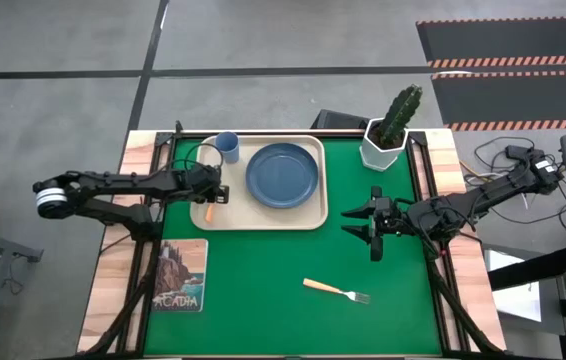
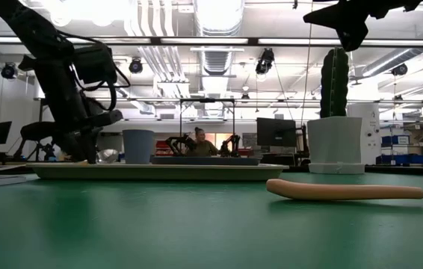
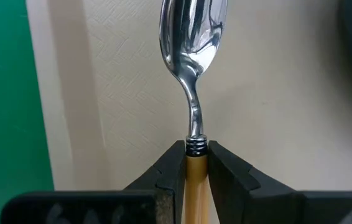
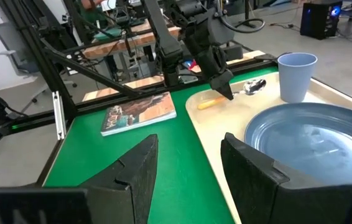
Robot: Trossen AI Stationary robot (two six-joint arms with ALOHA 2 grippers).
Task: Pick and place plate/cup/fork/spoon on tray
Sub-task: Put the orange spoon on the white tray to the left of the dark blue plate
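The cream tray (image 1: 308, 215) lies on the green mat at the far left. On it stand the dark blue plate (image 1: 283, 175) and the light-blue cup (image 1: 228, 147). My left gripper (image 1: 215, 195) is over the tray's left part, shut on the spoon (image 3: 191, 37). The spoon's silver bowl points toward the cup and its tan handle (image 1: 210, 211) toward the near edge. The fork (image 1: 335, 290) lies flat on the mat, near the middle of the near side. My right gripper (image 1: 348, 222) hovers open and empty over the mat, right of the tray. My left gripper pinches the spoon's tan handle (image 3: 194, 177) between its two fingers, right behind the metal collar where the neck begins. The fingers come from above, pointing down, and lie across the handle. The spoon lies about level, low over the tray floor (image 4: 226, 102). I cannot tell whether it touches the floor.
A white hexagonal pot with a cactus (image 1: 388, 135) stands at the far right corner of the mat. A picture book (image 1: 183, 275) lies at the mat's near left. Wooden table strips and dark frame rails border the mat on both sides.
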